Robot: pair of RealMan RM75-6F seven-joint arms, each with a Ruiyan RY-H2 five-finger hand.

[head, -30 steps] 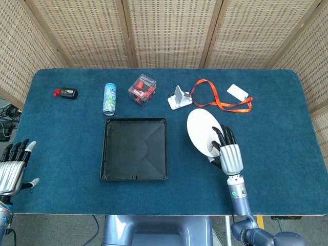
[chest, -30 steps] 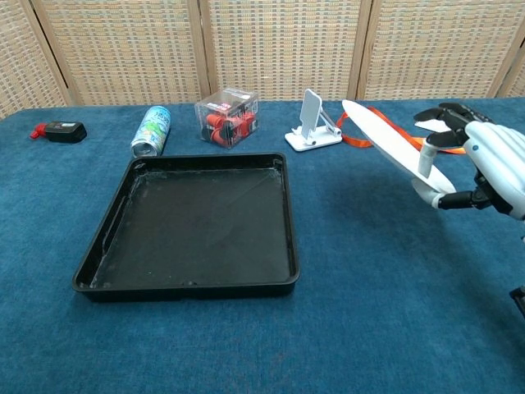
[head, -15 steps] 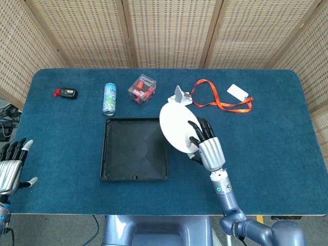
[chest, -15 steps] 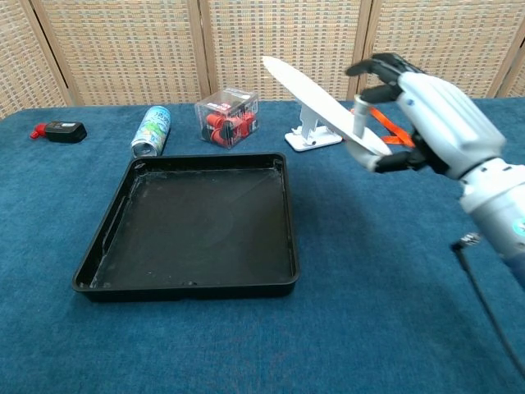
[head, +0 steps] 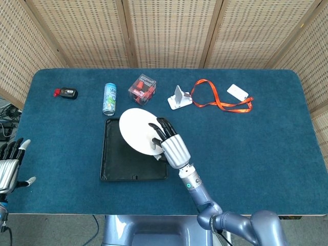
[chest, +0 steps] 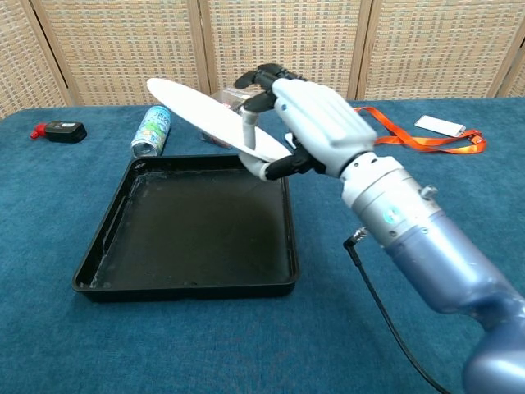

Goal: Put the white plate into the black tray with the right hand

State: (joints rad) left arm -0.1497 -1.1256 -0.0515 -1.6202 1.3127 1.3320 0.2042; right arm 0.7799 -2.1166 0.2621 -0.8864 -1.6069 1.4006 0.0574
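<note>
The right hand (head: pixel 171 145) grips the white plate (head: pixel 137 130) by its rim, fingers (chest: pixel 261 80) curled over the upper face and the thumb underneath, holding it in the air above the black tray (chest: pixel 111 238). In the chest view the plate (chest: pixel 205 117) is tilted, its far-left edge raised and the gripped edge lower, and it hangs clear of the tray floor over the tray's far right part. From the head view the plate covers the tray's (head: pixel 108 164) far right corner and much of its far half. The tray sits on the blue table (head: pixel 266 154) left of centre, nearer the front edge than the other items. Beyond it, toward the far edge, lie a drink can (head: pixel 109 98) on its side just past the tray's far left corner, a clear box with red contents (head: pixel 142 89) beside the can, and a white phone stand (head: pixel 179 98) to the right of the box. An orange lanyard (head: pixel 218 100) with a white card (head: pixel 238 92) lies further right near the far edge. A small black and red device (head: pixel 65 93) rests toward the far left corner. The left hand (head: pixel 10 166) is off the table's front left edge, fingers apart and extended, holding nothing.
</note>
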